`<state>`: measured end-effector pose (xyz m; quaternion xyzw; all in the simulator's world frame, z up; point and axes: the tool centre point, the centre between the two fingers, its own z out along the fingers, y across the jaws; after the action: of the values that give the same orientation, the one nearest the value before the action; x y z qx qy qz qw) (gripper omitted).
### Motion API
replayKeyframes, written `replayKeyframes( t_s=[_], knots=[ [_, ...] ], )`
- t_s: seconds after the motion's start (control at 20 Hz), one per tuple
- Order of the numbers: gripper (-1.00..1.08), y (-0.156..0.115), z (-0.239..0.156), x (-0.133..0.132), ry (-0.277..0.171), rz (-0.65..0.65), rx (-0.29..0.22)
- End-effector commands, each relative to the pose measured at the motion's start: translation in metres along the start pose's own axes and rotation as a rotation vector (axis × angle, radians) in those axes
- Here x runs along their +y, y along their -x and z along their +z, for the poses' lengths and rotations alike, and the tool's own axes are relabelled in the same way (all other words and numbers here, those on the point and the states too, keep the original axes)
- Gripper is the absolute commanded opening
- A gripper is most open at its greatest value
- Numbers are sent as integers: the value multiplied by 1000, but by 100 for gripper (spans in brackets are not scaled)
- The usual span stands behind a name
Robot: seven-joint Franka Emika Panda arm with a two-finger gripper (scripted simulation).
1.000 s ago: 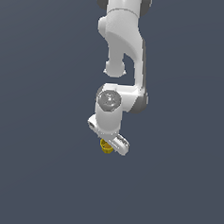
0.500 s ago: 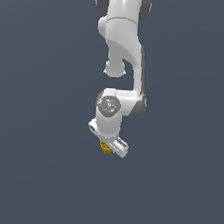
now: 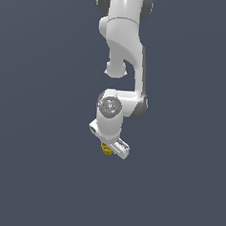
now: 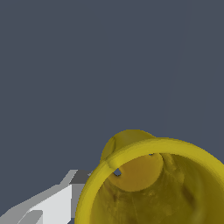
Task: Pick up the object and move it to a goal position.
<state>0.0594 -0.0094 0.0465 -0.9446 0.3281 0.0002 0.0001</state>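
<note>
Below the white arm: tool [image 3: 110, 148] hangs at the end of the white jointed robot arm [image 3: 124, 49], against a plain dark grey-blue backdrop.
Task thing: small yellow hollow-topped cylinder [image 3: 106, 149] sits directly under the tool, partly hidden by it.
Wrist view: yellow cylinder's open rim [image 4: 148, 183] fills the lower frame, a white finger [image 4: 48, 203] just beside it.
Tool state: cannot tell whether clenched on the cylinder or released.

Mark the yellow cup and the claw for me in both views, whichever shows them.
yellow cup [image 4: 153, 183]: wrist view, on its hollow inside wall.
yellow cup [image 3: 105, 149]: exterior view, on the visible side below the claw.
claw [image 3: 111, 144]: exterior view, at the fingertips, by the cup.
</note>
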Motion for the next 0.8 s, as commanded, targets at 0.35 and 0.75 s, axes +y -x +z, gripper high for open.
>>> replayKeyframes(
  t_s=[0.35, 0.75],
  knots=[
    [-100, 19, -4, -7, 0, 0, 0],
    [-100, 59, -13, -22, 0, 0, 0]
  ],
)
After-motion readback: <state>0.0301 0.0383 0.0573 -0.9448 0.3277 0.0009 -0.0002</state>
